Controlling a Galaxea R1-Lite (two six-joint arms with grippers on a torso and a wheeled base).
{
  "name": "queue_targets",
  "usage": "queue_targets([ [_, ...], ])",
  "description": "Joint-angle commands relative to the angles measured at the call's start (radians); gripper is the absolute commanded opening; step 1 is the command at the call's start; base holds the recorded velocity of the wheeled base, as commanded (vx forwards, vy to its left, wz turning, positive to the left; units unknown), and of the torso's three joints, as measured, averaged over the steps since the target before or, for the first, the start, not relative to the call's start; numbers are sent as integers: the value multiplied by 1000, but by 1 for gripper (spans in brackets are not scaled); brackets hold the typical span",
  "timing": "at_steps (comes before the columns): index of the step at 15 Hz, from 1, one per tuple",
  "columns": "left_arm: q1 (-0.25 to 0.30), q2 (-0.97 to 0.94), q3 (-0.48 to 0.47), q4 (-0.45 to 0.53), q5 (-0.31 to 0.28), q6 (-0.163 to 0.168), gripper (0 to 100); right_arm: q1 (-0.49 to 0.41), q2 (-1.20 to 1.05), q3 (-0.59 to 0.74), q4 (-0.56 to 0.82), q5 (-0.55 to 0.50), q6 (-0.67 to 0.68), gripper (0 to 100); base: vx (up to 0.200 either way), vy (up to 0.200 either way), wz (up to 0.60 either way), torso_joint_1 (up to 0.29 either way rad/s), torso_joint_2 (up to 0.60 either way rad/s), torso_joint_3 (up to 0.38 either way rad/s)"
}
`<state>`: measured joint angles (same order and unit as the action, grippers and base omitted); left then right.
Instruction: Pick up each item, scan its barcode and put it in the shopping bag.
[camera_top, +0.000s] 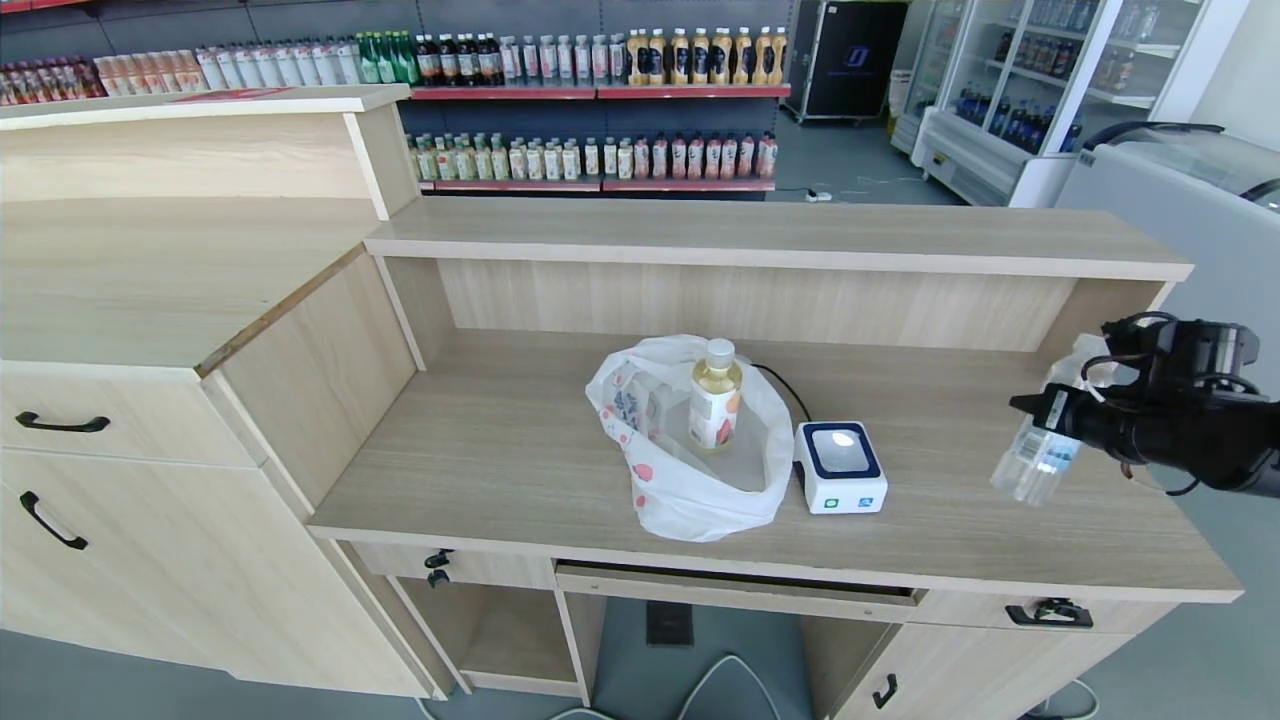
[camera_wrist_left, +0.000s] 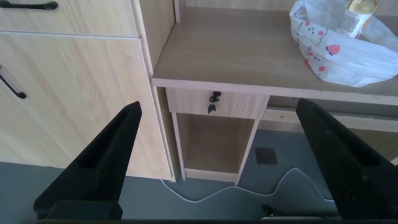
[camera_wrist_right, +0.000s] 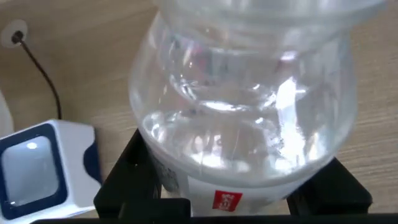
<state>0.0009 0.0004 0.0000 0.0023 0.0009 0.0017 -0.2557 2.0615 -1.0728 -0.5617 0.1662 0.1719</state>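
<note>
Counter (camera_top: 480, 440) wood runs broad to the left of the white shopping bag (camera_top: 690, 500), and again from the scanner (camera_top: 838, 465) out to the right edge. A raised shelf walls the far side. In the bag, just beside the scanner, a tea bottle (camera_top: 715, 400) stands upright, its label print too small to read. The right gripper (camera_top: 1045, 412) pinches a clear water bottle (camera_top: 1035, 465), tilted, above the counter's right end and well apart from the scanner. The left gripper (camera_wrist_left: 219, 109) is spread wide, off the counter's front.
</note>
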Motion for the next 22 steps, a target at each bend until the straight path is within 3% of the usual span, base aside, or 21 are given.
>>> queue_targets([
  [1,1,0,0,-1,1,0,100,92,-348,-10,198,127,112,0,0,0,0,0,0,0],
  [6,1,0,0,1,1,0,100,253,-526,-7,240,380,172,0,0,0,0,0,0,0],
  [11,1,0,0,1,1,0,100,513,-661,-9,312,408,167,0,0,0,0,0,0,0],
  [14,1,0,0,-1,1,0,100,621,-716,-10,347,409,167,0,0,0,0,0,0,0],
  [17,1,0,0,-1,1,0,100,698,-796,25,439,411,167,0,0,0,0,0,0,0],
  [22,1,0,0,1,-1,0,100,776,-854,56,448,412,173,0,0,0,0,0,0,0],
])
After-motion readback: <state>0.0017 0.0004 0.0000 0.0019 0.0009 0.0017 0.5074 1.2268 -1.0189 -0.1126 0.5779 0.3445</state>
